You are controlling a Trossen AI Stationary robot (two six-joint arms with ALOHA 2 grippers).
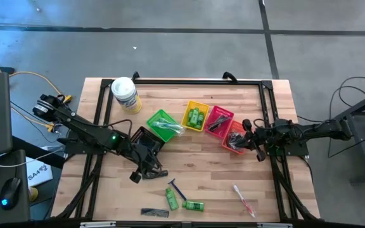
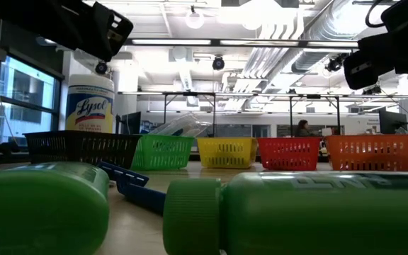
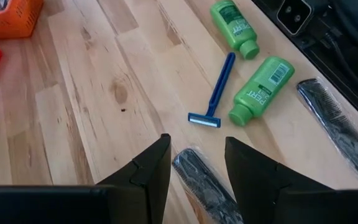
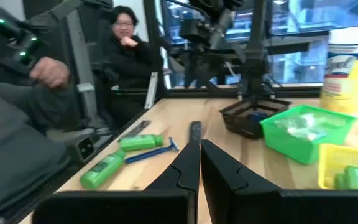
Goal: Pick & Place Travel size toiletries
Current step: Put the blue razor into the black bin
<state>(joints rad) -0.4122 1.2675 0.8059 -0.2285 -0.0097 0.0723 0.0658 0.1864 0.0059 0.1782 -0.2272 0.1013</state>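
Observation:
On the near half of the table lie two green mini bottles, a blue-handled razor, a flat black comb and a clear-wrapped toothbrush. A second black comb lies flat on the wood under my left gripper. That gripper is open and slants down, with a gap showing between the comb and each finger. My right gripper is shut on nothing and points level at the table's right side, beside the orange basket.
A row of small baskets crosses the middle of the table: black, green, yellow, red, then the orange one. A white-lidded tub stands at the far left. A person sits beyond the table.

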